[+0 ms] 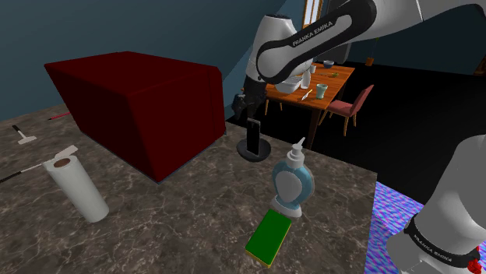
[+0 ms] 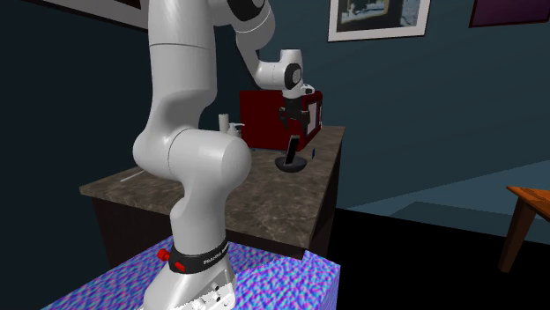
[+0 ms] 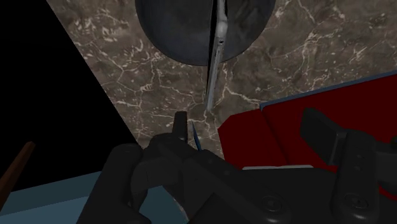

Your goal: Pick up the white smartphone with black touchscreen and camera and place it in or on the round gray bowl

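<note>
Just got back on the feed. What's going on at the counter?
The arm's gripper hangs open just above the smartphone, touching nothing. The phone stands upright with its lower end in the round dark grey bowl on the marble counter, beside the dark red box. The placing looks done.

The smartphone (image 1: 253, 134) stands upright in the bowl (image 1: 266, 148), straight beneath my gripper (image 2: 292, 119) and apart from it. The bowl rests on the countertop (image 1: 195, 210), near one of its edges. A large box (image 1: 140, 101) sits just beside the bowl, below me and off to one side. Back toward my stand come a pump bottle (image 1: 292, 183), then a sponge just beside the bottle's base. A paper towel roll (image 1: 75, 187) sits well apart from me, on the near side of the box.
</note>
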{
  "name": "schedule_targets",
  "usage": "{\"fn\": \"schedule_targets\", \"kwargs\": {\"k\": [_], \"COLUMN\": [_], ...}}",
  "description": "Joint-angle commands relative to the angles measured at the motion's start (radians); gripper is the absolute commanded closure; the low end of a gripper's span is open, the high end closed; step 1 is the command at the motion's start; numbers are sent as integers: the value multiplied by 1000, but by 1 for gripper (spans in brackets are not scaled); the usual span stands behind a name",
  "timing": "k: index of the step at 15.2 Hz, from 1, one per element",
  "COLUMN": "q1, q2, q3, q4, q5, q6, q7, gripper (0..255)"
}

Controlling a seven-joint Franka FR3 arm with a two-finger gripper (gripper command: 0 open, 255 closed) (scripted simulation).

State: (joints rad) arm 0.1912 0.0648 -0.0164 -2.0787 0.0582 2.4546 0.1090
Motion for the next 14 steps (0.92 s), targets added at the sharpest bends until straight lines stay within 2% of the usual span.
{"fn": "schedule_targets", "kwargs": {"k": [1,2,6,14], "q1": [0,0,-2,-2], "q2": [0,0,-89,-89], "q3": [0,0,-2,-2], "q4": [0,0,17,17], "q5": [0,0,-7,-7], "q6": [0,0,-106,-106], "q7": [0,0,4,4], "gripper": [0,0,0,0]}}
